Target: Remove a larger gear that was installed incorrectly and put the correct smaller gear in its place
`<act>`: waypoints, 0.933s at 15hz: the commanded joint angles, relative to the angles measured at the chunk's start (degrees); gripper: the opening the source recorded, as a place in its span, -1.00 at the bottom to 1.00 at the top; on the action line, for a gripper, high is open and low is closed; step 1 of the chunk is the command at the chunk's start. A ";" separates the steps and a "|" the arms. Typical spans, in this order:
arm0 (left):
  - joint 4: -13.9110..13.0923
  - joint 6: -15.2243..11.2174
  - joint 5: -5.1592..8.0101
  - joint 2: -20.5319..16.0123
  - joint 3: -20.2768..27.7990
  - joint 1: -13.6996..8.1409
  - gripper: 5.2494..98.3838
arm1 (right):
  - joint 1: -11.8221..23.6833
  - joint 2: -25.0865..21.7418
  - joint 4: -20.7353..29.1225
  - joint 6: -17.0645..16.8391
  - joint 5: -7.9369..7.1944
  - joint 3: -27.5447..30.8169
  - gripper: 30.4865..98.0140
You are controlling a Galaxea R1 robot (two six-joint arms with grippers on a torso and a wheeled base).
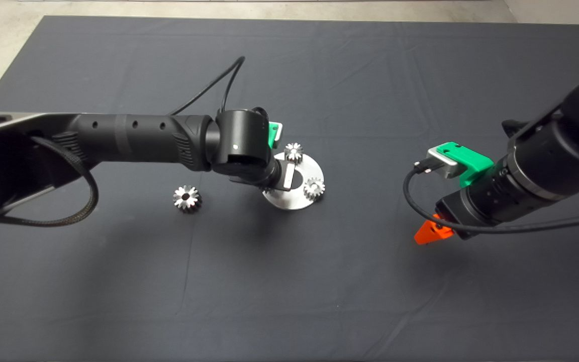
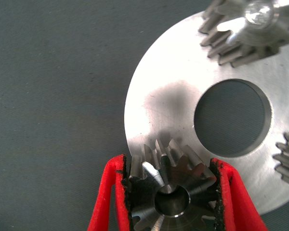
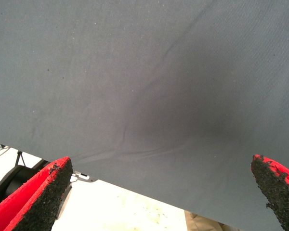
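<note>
Reaching in from the left of the head view, the left arm hangs over the round plate [image 1: 297, 203] in the middle of the mat [image 1: 289, 291], its wrist covering the plate's left part so the gripper itself is hidden there. Two small gears [image 1: 293, 151] sit on the plate, and the larger gear [image 1: 187, 197] lies alone on the mat, well apart to the plate's left. The right gripper [image 1: 427, 232] hovers off to the right, away from the plate. At the left wrist, the left gripper [image 2: 172, 192] is clamped on the smaller gear [image 2: 171, 185], both pads pressed to its teeth at the plate's [image 2: 159, 101] rim, beside the centre hole [image 2: 232, 118]. At the right wrist, the right gripper's [image 3: 161, 192] fingers are spread wide with only mat between them.
</note>
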 commanded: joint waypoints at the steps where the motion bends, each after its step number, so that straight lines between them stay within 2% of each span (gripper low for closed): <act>1: 0.45 0.72 4.54 0.56 0.48 -1.03 -0.60 | 0.74 -0.12 0.95 0.38 -4.56 0.36 0.99; 3: 0.45 3.46 4.54 2.15 0.04 -0.59 -0.60 | 0.82 -0.03 0.95 0.38 -4.56 0.36 0.99; 4: 0.45 3.74 4.54 2.17 -0.14 -0.50 -0.60 | 0.83 -0.03 0.95 0.38 -4.65 0.36 0.99; 6: 0.36 3.83 4.45 2.17 -0.08 0.20 -0.60 | 0.83 -0.21 0.95 0.38 -4.65 0.44 0.99; 14: -0.96 3.83 4.71 1.73 2.67 0.20 -0.55 | 0.83 -0.21 0.95 0.38 -4.65 0.36 0.99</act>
